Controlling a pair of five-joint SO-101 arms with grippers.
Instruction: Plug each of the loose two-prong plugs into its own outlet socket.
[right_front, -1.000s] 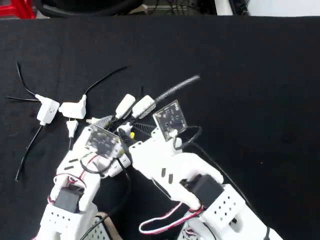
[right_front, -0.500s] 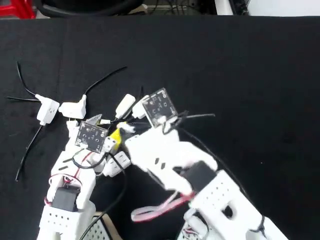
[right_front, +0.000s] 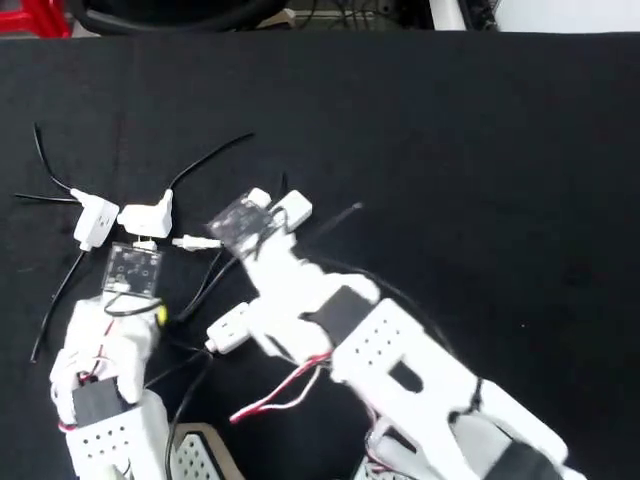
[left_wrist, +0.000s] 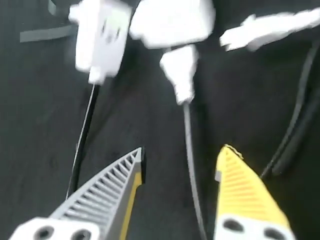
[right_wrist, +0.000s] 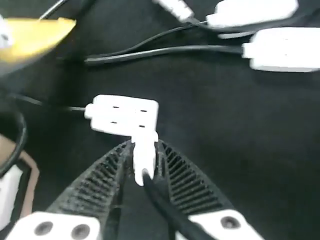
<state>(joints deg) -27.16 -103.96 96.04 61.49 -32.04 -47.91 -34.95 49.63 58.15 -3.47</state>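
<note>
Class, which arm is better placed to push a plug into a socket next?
Probably right: the right gripper is shut on a plug at the edge of a socket block; the left gripper is open with nothing in it.

High view: right arm (right_front: 350, 330) overlies part of the white plug cluster (right_front: 285, 210); its wrist end is smeared. It and the left arm (right_front: 105, 400) are cut by the lower edge.

Right wrist view: two-prong plug (right_wrist: 145, 152) pinched in right claw (right_wrist: 144, 147), nose against outlet strip (right_wrist: 125, 115). Prongs hidden; seating cannot be told. Yellow finger (right_wrist: 35, 32) blurred, cut by the edge.

Left wrist view: outlet block (left_wrist: 100, 37) and adapter (left_wrist: 172, 20) blurred; adapter clipped by the top edge.
</note>
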